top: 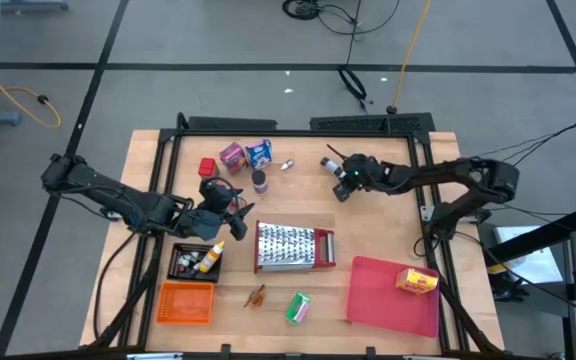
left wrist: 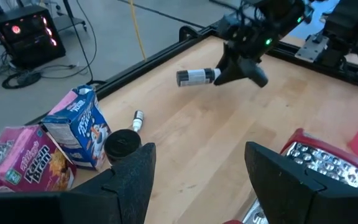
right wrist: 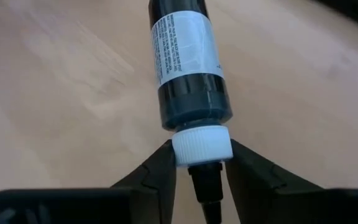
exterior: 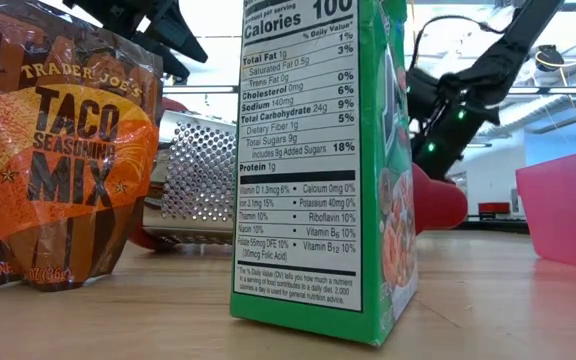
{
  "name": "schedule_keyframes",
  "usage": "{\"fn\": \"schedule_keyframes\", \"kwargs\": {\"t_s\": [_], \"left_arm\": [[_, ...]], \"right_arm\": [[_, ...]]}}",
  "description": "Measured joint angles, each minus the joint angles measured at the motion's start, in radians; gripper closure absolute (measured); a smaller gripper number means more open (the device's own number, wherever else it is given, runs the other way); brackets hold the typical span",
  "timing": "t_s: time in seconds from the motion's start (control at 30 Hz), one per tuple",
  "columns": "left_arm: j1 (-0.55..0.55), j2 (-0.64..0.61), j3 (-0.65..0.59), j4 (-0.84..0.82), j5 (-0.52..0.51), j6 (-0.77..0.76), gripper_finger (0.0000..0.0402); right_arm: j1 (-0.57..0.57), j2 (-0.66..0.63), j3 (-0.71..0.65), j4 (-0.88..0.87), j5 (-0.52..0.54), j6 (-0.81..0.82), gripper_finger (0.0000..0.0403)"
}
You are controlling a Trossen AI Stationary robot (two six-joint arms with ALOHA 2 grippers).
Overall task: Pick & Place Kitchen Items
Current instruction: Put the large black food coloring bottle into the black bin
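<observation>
Pinched only by its white cap between my right hand's (right wrist: pixel 199 163) fingers, the dark bottle (right wrist: pixel 188 65) hangs sideways above the desk (top: pixel 368 235) near its back edge. It could pivot or slip free if I swing fast. Left hand (left wrist: pixel 197 180), fingers apart, waits by the grater (top: pixel 293 247).

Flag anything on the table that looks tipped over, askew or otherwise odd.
The large steel grater with a red end lies flat on its side mid-table. The right end effector clamps a small dark bottle with a white cap by the cap, held sideways above the wood.
</observation>
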Motion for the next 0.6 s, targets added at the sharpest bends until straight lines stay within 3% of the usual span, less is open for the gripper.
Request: {"fn": "schedule_keyframes", "kwargs": {"t_s": [0.27,0.6], "left_arm": [[0.000,0.000,0.000,0.050,0.008,0.110,0.0151],[0.001,0.000,0.000,0.255,0.117,0.298,0.0151]], "right_arm": [[0.133,-0.203,0.000,0.013,-0.024,0.000,0.0294],[0.367,-0.406,0.001,0.144,-0.079,-0.047,0.0294]]}}
